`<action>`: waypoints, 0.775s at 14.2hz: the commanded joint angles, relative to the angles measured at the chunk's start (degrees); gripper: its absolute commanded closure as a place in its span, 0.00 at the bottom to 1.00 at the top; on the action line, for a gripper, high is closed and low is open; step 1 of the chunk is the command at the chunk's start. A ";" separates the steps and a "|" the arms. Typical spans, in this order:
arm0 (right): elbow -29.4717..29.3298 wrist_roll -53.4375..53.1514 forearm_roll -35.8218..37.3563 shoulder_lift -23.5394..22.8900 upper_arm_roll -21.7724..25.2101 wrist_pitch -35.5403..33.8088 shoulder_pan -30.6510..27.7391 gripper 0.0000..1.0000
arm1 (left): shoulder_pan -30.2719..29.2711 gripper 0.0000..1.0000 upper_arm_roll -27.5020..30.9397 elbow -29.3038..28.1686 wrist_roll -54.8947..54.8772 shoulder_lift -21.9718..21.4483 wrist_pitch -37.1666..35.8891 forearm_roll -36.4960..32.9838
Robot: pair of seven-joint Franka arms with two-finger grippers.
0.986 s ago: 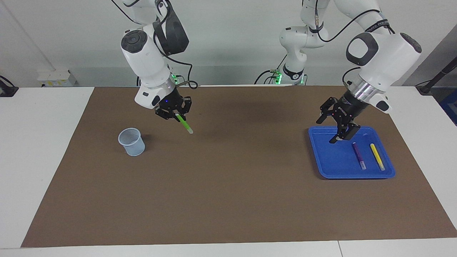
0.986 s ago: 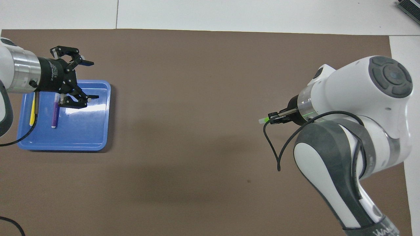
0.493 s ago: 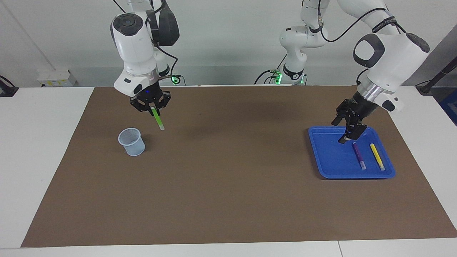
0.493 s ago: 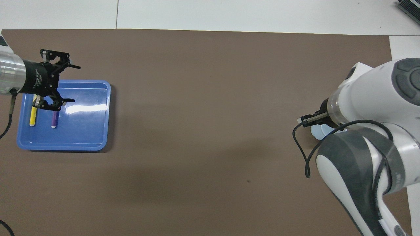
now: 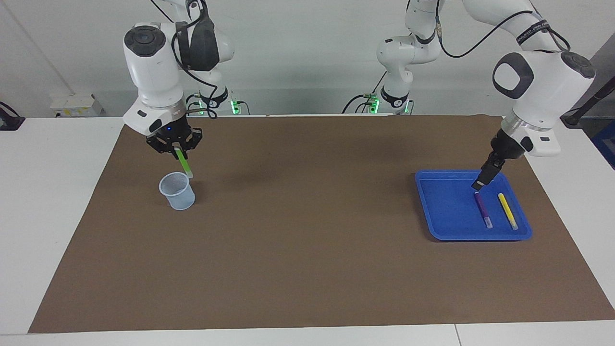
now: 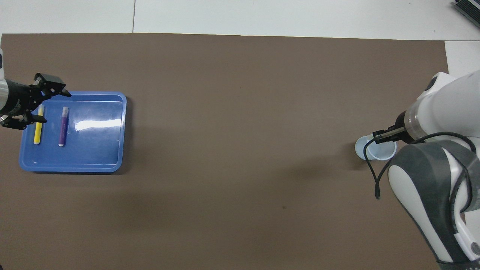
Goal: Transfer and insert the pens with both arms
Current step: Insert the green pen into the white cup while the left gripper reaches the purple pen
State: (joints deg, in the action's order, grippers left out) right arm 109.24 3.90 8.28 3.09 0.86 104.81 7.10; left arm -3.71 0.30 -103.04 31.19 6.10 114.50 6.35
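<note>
Green pen: the slim bright green marker pen (image 5: 182,163) is pinched in the right gripper (image 5: 175,146), its pale cap end pointing down and slightly toward the table's middle.
Long axis: close to upright, tilted a little; the lower tip hangs just above the rim of the small pale blue plastic cup (image 5: 177,191), at the rim's edge farther from the robots.
Key relation: the cup mouth lies directly below the fingers and a touch nearer to the robots, so I judge the pen needs a small shift over the opening and then a straight drop.
Right gripper: clenched on the pen's upper end, fingertips meeting around the barrel.
Risk: with that tilt the tip could catch the rim and tip the light cup.
Other pens: the dark purple marker pen (image 5: 482,209) and the yellow marker pen (image 5: 507,210) lie side by side, apart, in the shallow blue plastic tray (image 5: 444,211), both running lengthwise away from the robots.
Left gripper (image 5: 482,180): released, fingers spread wide and holding nothing, hanging over the tray's end farthest from the robots, fingertips well above the pens.
Nearer arm: the left, for both tray pens.
Surface: brown mat (image 5: 307,250) under everything.
</note>
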 commanded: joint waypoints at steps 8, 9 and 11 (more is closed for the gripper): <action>12.05 2.69 2.01 5.52 -0.60 7.60 -4.11 1.00 | -2.44 0.00 -0.39 -0.14 -25.73 5.84 4.41 -4.84; 12.05 2.78 2.09 5.52 -0.60 7.60 -4.19 1.00 | -2.44 0.00 -0.39 -0.23 -27.57 6.11 4.67 -6.07; 12.31 2.78 2.62 5.52 -0.68 7.69 -5.42 1.00 | -2.53 0.00 -0.39 -0.40 -30.66 6.99 5.03 -6.87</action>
State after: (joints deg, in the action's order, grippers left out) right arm 119.30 5.51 9.18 6.82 0.84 110.98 3.54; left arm -5.97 0.08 -103.19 3.76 12.06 118.16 1.16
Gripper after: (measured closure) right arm 0.793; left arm 0.000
